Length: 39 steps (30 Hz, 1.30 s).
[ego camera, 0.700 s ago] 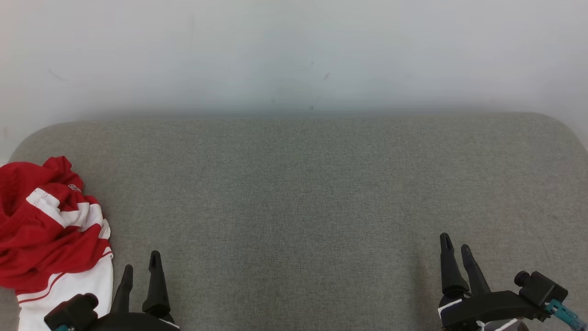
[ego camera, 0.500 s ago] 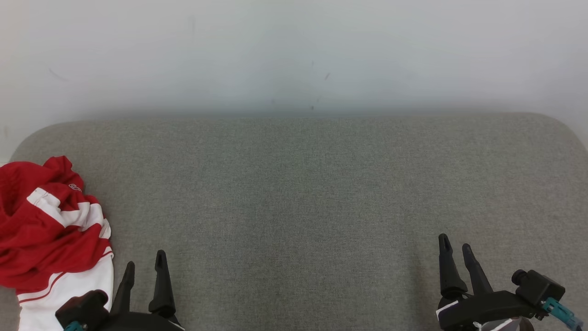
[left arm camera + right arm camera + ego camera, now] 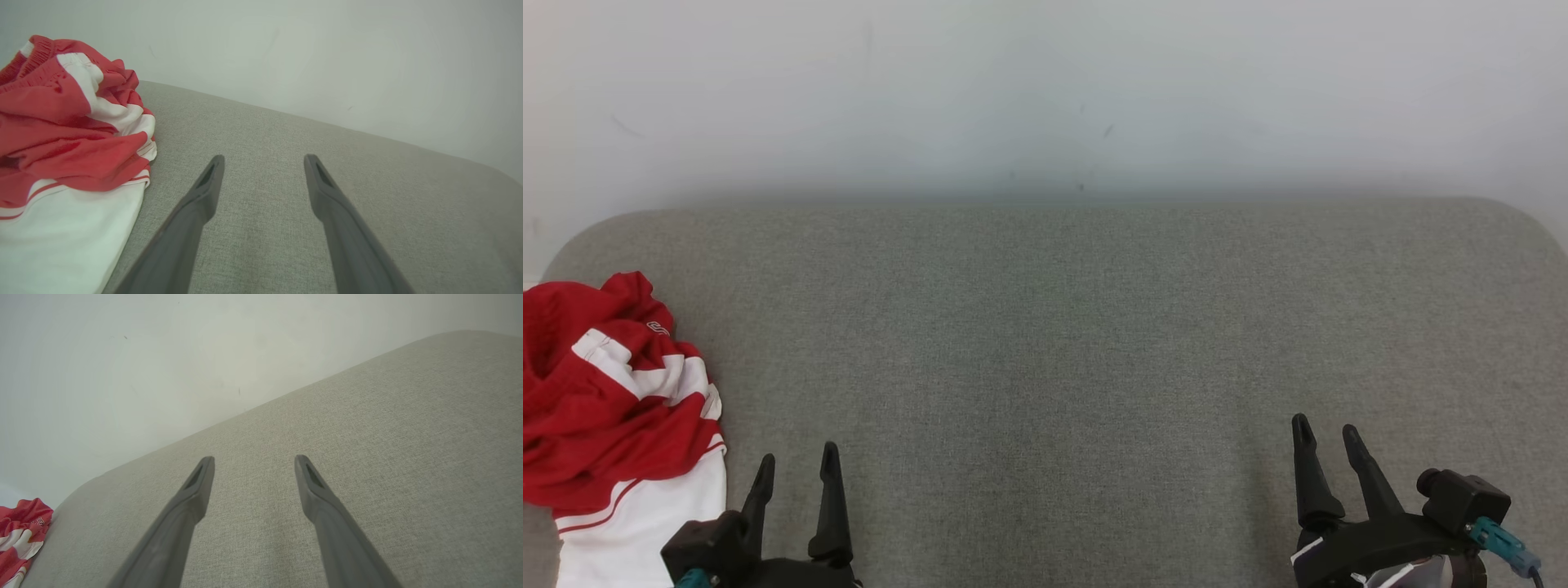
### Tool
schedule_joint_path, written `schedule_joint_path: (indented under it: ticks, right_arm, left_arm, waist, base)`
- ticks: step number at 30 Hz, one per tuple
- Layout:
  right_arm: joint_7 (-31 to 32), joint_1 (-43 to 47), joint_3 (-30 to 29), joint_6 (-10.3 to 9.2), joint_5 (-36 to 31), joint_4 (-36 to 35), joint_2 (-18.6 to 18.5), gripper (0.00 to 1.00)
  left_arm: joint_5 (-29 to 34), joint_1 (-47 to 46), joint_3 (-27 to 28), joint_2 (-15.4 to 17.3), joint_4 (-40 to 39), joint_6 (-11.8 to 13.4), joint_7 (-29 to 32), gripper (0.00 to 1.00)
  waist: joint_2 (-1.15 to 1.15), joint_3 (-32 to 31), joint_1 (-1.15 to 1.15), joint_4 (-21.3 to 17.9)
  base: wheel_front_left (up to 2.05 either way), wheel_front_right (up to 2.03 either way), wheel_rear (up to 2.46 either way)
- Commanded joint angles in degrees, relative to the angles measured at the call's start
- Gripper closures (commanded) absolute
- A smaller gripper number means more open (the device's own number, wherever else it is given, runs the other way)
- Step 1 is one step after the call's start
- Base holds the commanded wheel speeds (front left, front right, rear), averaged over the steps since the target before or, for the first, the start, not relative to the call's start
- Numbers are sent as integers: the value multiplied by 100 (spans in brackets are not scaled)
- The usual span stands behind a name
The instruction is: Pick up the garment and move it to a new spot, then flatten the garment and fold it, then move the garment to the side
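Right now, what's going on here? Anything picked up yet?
Nothing is held yet. The red and white garment lies crumpled at the left edge of the grey padded surface. The left gripper sits just beside it, fingers apart, not touching the cloth. The right gripper is open too, over the bare right side. Pickup, flattening and folding are all yet to be done.
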Motion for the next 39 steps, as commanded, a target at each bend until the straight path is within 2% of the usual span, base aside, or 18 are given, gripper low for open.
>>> schedule_joint_path:
  ticks: [1,39]
  right_arm:
    - [-22,-112,-31,36,-190,-72,-13,0]
    - [-278,-162,-3,36,-1934,63,-16,0]
  left_arm:
    - [199,-45,-54,64,-43,32,-69,0]
    - [1813,-36,-490,149,-42,249,-634,0]
  waist:
    - [0,17,0,6]
    - [0,108,0,57]
  base:
    - [0,0,0]
    - [0,0,0]
